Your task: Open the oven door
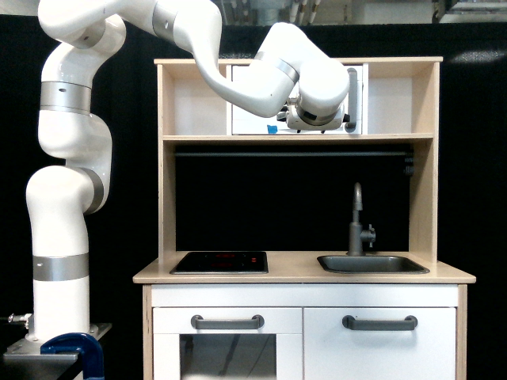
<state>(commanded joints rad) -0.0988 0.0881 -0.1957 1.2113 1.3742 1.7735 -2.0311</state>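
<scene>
Hovering my pincer by vertical grey bar handle of wide white flat oven door; pincer state unclear. Door shut; grasp, pull left.

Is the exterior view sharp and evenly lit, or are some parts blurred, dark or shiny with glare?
In the exterior view, the wooden toy kitchen is sharp and evenly lit; the white robot arm shows soft highlights and no motion blur; the black backdrop stays very dark, with faint light patches at the exterior view's top right; the wide white oven door is mostly hidden behind the arm; the gripper can be made out near the door's grey handle.
</scene>
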